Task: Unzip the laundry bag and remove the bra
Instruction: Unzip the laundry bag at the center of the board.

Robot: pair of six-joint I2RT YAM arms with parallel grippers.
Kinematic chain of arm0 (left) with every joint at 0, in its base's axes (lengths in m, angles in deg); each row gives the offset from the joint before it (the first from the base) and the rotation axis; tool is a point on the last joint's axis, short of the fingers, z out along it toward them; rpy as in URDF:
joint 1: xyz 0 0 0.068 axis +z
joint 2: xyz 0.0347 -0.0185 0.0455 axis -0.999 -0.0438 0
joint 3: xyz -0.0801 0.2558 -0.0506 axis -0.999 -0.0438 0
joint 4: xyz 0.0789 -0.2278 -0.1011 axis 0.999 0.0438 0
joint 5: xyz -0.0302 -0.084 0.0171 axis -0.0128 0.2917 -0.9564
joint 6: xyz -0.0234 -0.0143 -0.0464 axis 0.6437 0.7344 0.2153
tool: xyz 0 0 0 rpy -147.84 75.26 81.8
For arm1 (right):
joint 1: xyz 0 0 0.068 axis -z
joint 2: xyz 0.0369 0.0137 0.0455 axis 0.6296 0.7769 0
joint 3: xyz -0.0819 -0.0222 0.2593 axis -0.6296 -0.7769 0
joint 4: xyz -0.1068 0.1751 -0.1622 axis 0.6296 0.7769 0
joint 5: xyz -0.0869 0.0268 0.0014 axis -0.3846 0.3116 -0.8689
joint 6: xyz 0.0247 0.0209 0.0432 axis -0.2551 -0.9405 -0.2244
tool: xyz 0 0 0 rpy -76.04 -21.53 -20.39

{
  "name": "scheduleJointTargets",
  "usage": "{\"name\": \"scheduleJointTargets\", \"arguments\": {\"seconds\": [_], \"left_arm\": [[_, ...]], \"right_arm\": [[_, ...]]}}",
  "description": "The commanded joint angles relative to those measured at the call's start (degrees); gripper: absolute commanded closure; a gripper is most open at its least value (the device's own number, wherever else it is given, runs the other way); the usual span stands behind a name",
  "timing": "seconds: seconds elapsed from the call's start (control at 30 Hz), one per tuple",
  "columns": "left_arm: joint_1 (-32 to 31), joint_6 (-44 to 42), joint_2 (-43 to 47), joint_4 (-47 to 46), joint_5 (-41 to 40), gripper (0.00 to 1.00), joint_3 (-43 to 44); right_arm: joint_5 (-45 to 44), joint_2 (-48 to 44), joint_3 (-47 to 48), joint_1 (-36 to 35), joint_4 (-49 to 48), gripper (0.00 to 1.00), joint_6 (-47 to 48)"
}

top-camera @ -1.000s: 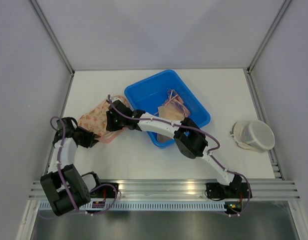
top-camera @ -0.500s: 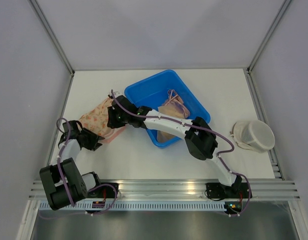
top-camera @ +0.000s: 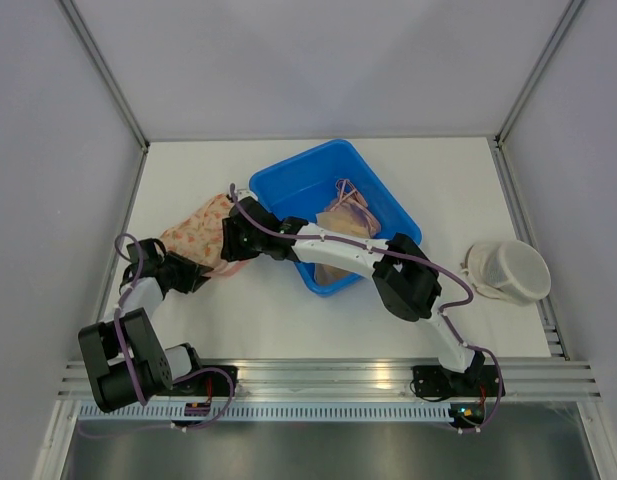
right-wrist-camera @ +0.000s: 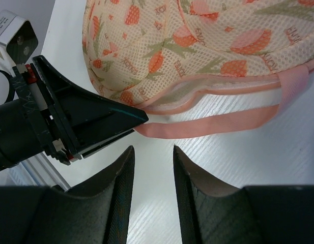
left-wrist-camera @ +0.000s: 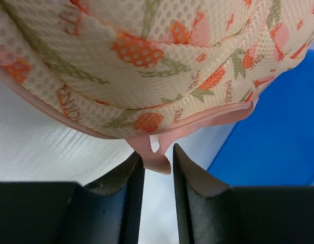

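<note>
The left fingers (left-wrist-camera: 127, 203) are closing on the laundry bag (left-wrist-camera: 146, 61) tab (left-wrist-camera: 155, 157)

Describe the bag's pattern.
The bag is cream with orange-pink fruit-like prints and green leaves, clearest in the left wrist view.

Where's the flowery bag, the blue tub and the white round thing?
flowery bag (top-camera: 193, 240), top view, middle of its mesh.
blue tub (top-camera: 293, 163), top view, far left rim.
white round thing (top-camera: 510, 272), top view, its middle.
</note>
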Motion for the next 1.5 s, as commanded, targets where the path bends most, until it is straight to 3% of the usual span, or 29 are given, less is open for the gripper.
{"name": "scheduleJointTargets", "arguments": {"seconds": [0.0, 0.3, 0.67, 1.07, 1.3, 1.47], "left_arm": [[-0.2, 2.3, -0.2, -3.1, 2.9, 0.67, 2.1], [-0.2, 2.9, -3.2, -4.4, 3.6, 0.68, 4.6], [-0.2, 2.9, -9.7, -8.2, 7.6, 0.65, 7.3], [-0.2, 3.8, -10.6, -8.7, 11.3, 0.59, 10.9], [-0.2, 3.4, -12.0, -8.3, 12.0, 0.57, 13.9], [0.2, 0.3, -14.5, -6.5, 11.8, 0.57, 14.5]], "right_arm": [[-2.0, -3.3, -1.0, 0.1, -2.4, 0.58, -2.8], [-5.6, -3.3, -2.6, 0.1, -1.1, 0.45, -14.4], [-2.8, -1.0, -5.0, 0.1, -5.8, 0.42, -30.4], [-3.6, -1.6, -4.6, 0.0, -5.2, 0.41, -30.9], [-3.7, -0.9, -6.3, -0.6, -7.2, 0.41, -39.7], [-3.2, 2.6, -2.2, -0.6, -5.8, 0.39, -42.1]]}}
